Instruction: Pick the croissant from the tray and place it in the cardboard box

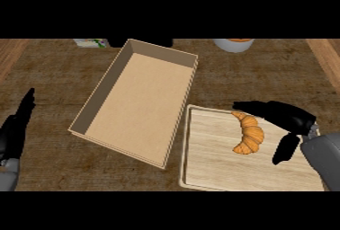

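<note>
An orange-brown croissant (249, 134) lies on the light wooden tray (219, 170), in its upper middle part. My right hand (287, 116) hovers just right of the croissant, with fingers reaching over its top end and the thumb hanging down beside it; the fingers are spread and hold nothing. The open cardboard box (139, 101) lies tilted to the left of the tray, and nothing is inside it. My left hand (15, 132) rests at the left edge with straight fingers pointing up.
The box's lower right corner sits close to the tray's left edge. At the counter's far edge stand a white container with orange contents (234, 44), a small packet (91, 42) and a dark object (149, 42).
</note>
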You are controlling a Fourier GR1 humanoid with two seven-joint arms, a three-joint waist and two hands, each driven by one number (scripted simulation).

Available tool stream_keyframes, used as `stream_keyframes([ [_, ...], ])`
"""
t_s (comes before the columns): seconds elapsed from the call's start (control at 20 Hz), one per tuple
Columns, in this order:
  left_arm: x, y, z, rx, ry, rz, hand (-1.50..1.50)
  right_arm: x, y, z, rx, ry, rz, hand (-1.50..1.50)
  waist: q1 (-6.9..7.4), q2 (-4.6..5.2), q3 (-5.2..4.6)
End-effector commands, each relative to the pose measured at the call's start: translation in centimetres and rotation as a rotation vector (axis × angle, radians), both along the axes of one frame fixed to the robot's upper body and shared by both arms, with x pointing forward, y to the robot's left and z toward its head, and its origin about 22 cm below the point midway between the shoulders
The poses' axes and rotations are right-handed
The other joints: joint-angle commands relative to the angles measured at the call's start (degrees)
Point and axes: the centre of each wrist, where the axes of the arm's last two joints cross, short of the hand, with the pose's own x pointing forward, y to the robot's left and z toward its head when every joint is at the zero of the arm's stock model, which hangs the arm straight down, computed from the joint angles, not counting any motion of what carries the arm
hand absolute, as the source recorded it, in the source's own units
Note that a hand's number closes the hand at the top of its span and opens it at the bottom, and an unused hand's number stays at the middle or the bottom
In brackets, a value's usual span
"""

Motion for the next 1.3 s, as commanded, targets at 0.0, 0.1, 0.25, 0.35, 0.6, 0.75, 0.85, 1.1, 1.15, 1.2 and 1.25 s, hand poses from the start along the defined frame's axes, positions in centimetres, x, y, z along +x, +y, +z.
stream_keyframes([
  [0.0, -0.2, -1.1, -0.7, 0.014, 0.021, 0.001, 0.00, -0.6, 2.5, 0.5, 0.033, -0.019, 0.018, -1.50, 0.02, 0.00, 0.00],
  [0.1, 0.0, -0.5, -0.8, 0.009, -0.006, 0.005, 0.00, -2.1, 0.8, 0.6, -0.006, 0.007, 0.026, -1.50, -0.09, 0.00, 0.00],
  [0.25, 0.8, -0.4, 0.9, 0.002, 0.002, -0.015, 0.00, -1.2, 1.3, 0.3, -0.099, 0.021, 0.035, -1.50, 0.12, 0.04, 0.01],
  [0.35, 0.6, 0.0, -1.2, 0.012, 0.013, -0.006, 0.00, -0.8, 2.2, -0.8, -0.118, 0.026, -0.006, -1.50, 0.12, 0.10, 0.00],
  [0.6, -0.8, -0.3, -1.1, -0.008, 0.002, 0.002, 0.00, -0.7, 4.4, -4.5, -0.168, 0.043, -0.023, -1.50, 0.57, 0.11, 0.03],
  [0.75, 2.2, -1.7, -0.5, 0.025, -0.022, 0.009, 0.00, 0.3, 4.5, -4.1, -0.146, 0.020, -0.059, 1.50, 0.21, 0.16, 0.02],
  [0.85, 1.4, -0.8, 1.5, -0.004, -0.004, -0.009, 0.00, -0.7, 4.4, -3.4, -0.136, -0.134, -0.075, 1.50, 0.18, 0.05, 0.04],
  [1.1, -0.1, -0.6, -0.6, 0.009, 0.011, -0.011, 0.00, 0.8, 5.2, -3.4, -0.112, -0.249, -0.094, 1.50, 0.31, 0.07, 0.02],
  [1.15, -0.3, -0.6, 0.9, 0.001, -0.001, -0.012, 0.00, 0.0, 4.2, -3.8, -0.111, -0.265, -0.112, 1.50, 0.29, 0.00, 0.03],
  [1.2, -0.5, -0.4, -0.6, 0.005, -0.012, -0.001, 0.00, 1.9, 4.9, -3.7, -0.110, -0.301, -0.110, 1.50, 0.67, 0.17, 0.03],
  [1.25, -0.1, -1.2, -1.0, -0.006, -0.001, -0.009, 0.00, 2.8, 3.7, -4.7, -0.121, -0.293, -0.103, 1.50, 0.84, 0.29, 0.05],
])
